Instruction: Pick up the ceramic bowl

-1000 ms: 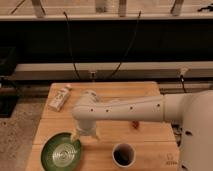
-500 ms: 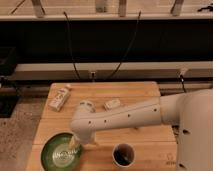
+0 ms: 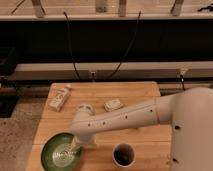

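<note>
My gripper (image 3: pixel 75 145) is over the right rim of the ceramic bowl (image 3: pixel 55 153). The white cup (image 3: pixel 123 154) stands near it on the worktop (image 3: pixel 131 94).

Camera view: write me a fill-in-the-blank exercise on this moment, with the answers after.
The ceramic bowl is glazed ____ inside. The gripper sits at the rim of the ____. The white cup looks ____ inside. All stand on a ____ table. Missing: green; bowl; dark; wooden.

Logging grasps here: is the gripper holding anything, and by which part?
Nothing yet. The gripper is at the rim of the ceramic bowl, on the side toward the cup; it is still open there.
</note>
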Motion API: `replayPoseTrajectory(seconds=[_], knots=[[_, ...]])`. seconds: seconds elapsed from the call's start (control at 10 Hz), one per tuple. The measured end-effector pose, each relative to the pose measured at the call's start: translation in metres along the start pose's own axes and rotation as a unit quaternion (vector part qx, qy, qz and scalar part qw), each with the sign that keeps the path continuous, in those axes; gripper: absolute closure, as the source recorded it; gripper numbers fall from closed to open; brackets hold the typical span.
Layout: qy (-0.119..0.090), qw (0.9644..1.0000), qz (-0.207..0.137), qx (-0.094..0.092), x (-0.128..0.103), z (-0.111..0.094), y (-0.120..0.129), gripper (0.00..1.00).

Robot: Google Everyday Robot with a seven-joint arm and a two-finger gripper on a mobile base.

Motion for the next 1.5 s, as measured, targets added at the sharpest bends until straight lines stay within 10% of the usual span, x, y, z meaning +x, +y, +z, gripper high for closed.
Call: replayPoseTrajectory(seconds=[0.6, 1.5], knots=[[-0.028, 0.9993, -0.003, -0.025, -0.0011, 0.0121, 0.0004, 0.97], [-0.027, 0.9993, -0.002, -0.027, 0.0, 0.0052, 0.0012, 1.0]])
